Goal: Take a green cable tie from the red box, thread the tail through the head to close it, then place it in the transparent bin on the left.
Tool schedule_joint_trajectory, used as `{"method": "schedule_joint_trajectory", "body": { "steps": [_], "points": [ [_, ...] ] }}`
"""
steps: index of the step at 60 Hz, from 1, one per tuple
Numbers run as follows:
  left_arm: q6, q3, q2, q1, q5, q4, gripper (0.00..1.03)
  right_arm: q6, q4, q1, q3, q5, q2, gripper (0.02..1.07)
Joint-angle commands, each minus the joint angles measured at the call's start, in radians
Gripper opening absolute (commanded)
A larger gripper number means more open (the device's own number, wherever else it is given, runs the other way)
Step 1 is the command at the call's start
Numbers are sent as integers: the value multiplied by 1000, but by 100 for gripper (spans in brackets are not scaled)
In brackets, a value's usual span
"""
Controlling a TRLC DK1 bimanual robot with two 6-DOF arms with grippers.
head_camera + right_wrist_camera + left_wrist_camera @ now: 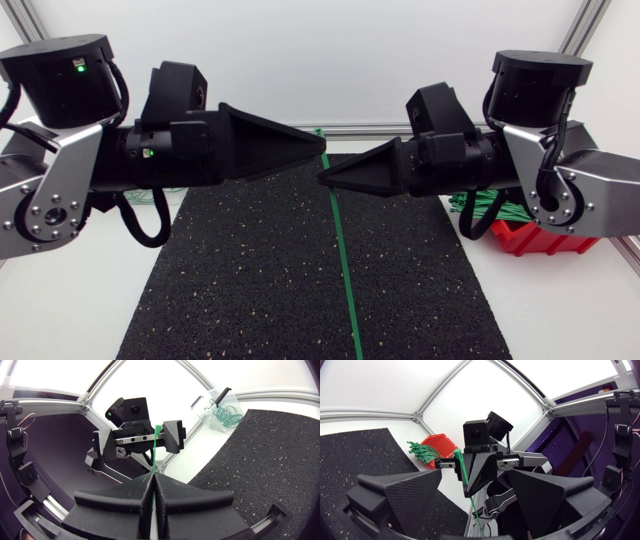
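A green cable tie (343, 262) is pinched in my right gripper (322, 180), which is shut on it above the mat's middle. The long tail hangs down toward the front edge. In the right wrist view the tie (155, 455) rises from the shut fingers toward my left gripper (142, 440). Its top end sits between the wide-apart fingers, close to one finger (172, 435). My left gripper (322, 148) is open, tip to tip with the right one. The red box (535, 238) holds loose green ties (490, 210) at the right. The transparent bin (220, 410) holds several closed ties.
A black speckled mat (250, 280) covers the middle of the white table. The red box (437, 442) stands off the mat's right edge, behind my right arm. An aluminium frame rail runs along the table's back.
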Motion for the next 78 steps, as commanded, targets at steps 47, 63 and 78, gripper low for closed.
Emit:
{"method": "schedule_joint_trajectory", "body": {
  "steps": [47, 63, 78],
  "points": [
    [-110, 50, 91, -8, 15, 76, 23, 21, 36, 7, -54, 33, -24, 8],
    [-110, 45, 93, -8, 15, 76, 7, 22, 39, 4, -58, 37, -33, 8],
    [-110, 42, 96, -8, 15, 76, 6, 24, 47, 3, -60, 43, -33, 8]
  ]
}}
